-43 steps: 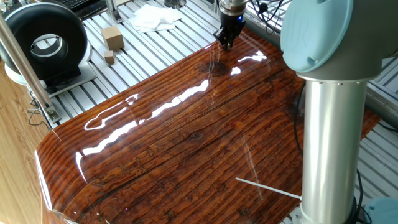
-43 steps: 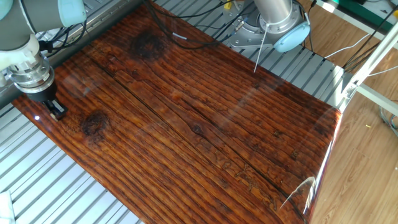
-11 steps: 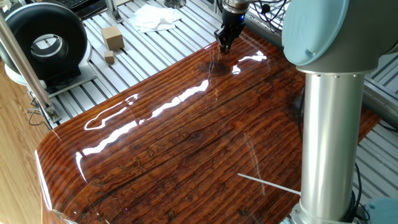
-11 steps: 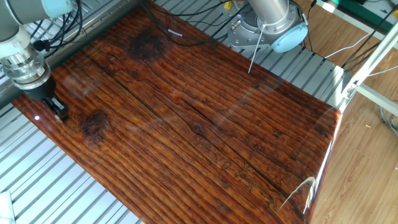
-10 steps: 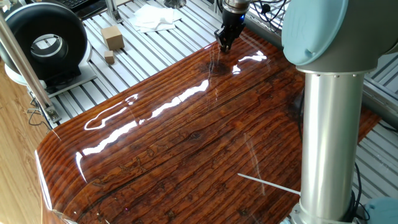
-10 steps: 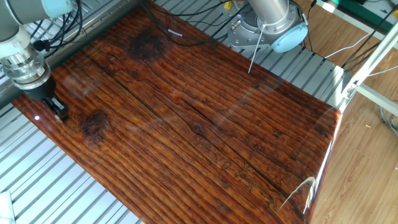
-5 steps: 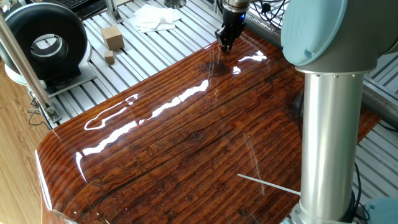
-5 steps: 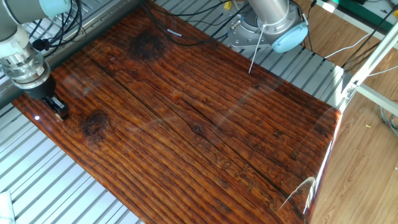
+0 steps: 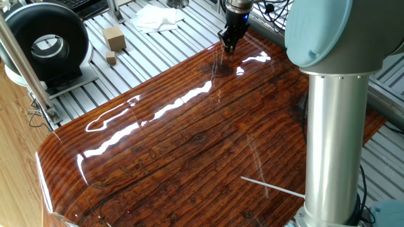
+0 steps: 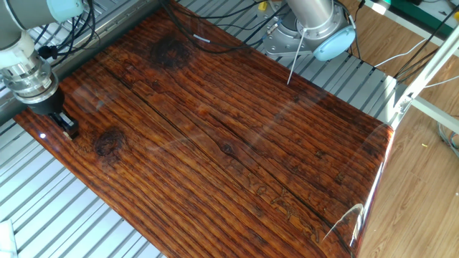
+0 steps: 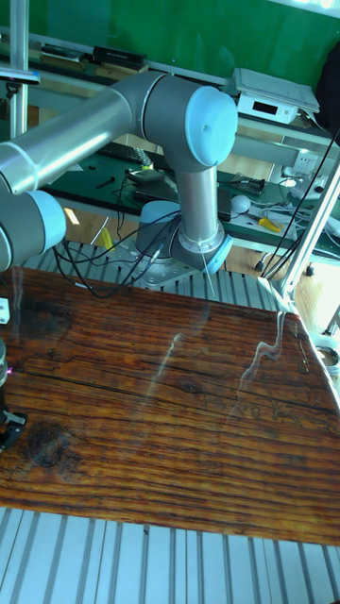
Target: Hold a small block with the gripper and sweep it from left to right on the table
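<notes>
The black gripper [image 9: 228, 45] hangs low over the far corner of the glossy reddish-brown table [image 9: 189, 145]. In the other fixed view the gripper [image 10: 69, 130] is at the table's [image 10: 237, 122] left edge, fingers drawn together, and a little tan shows at their tips. The tall fixed view catches only part of the gripper [image 11: 8, 427] at its left border. A small block [image 9: 111, 59], a tiny tan cube, lies on the slatted base well to the left of the gripper, apart from it.
A bigger tan block [image 9: 114, 38] stands just behind the tiny cube. A black round device [image 9: 45, 44] and a white cloth [image 9: 154, 17] rest on the aluminium base. The arm's silver column [image 9: 334, 145] rises at the table's near right, with cables [image 10: 215, 32] beside it.
Over the last second nothing has visibly moved. Compared with about four seconds ago, the arm's upper links have shifted a little while the gripper stays at the same corner.
</notes>
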`<control>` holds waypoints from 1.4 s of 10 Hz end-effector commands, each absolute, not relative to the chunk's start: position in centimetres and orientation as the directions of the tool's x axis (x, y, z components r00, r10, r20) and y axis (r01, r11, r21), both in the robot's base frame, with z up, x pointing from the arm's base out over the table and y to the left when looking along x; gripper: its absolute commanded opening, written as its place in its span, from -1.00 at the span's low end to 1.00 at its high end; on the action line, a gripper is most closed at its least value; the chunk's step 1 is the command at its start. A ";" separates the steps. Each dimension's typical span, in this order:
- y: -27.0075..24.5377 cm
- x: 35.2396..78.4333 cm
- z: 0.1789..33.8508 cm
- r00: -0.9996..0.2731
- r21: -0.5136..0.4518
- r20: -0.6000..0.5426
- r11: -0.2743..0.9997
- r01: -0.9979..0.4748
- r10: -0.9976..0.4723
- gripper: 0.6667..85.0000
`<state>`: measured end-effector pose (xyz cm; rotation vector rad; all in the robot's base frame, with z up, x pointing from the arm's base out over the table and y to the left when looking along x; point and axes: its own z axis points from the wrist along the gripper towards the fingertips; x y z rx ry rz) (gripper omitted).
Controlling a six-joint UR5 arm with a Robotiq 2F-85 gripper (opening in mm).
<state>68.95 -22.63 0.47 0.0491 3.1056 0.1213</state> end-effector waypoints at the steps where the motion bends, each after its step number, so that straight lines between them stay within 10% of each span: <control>1: -22.4 69.2 0.4 -0.998 0.086 -0.042 0.995 0.048 0.052 -0.99; 14: -22.3 69.5 0.5 -0.997 0.081 -0.055 0.995 0.055 0.060 -0.99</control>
